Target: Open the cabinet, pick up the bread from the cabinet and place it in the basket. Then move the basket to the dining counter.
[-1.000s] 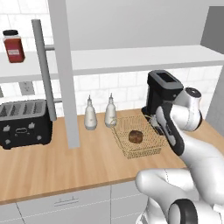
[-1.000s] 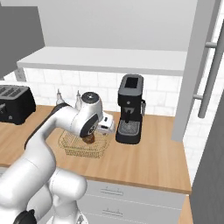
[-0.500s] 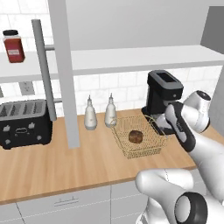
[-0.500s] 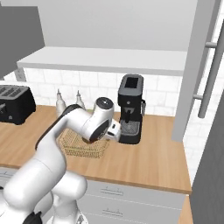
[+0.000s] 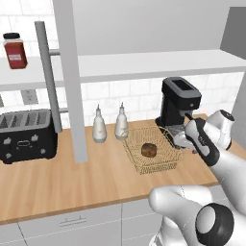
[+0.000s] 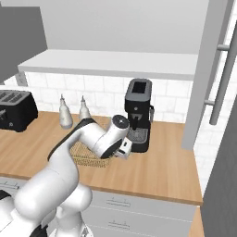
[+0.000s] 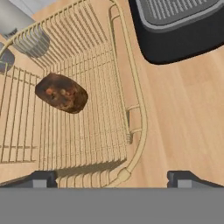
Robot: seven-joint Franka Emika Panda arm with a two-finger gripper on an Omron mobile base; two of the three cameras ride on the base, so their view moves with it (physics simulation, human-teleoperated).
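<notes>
The small round dark-brown bread (image 7: 61,92) is seen lying inside the golden-tan wire-mesh basket (image 7: 131,109) on the wood worktop (image 5: 72,182), beside the black coffee machine (image 5: 178,103). The two-finger gripper (image 7: 111,178) is held spread wide and empty over the basket's near rim.

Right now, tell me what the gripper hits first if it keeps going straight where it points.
Probably the basket's near rim: the open gripper straddles its corner, the wood worktop just beyond. Depth is uncertain.

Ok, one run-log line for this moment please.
bread: in basket | gripper: open, over basket's corner | basket: on worktop by coffee machine
</notes>
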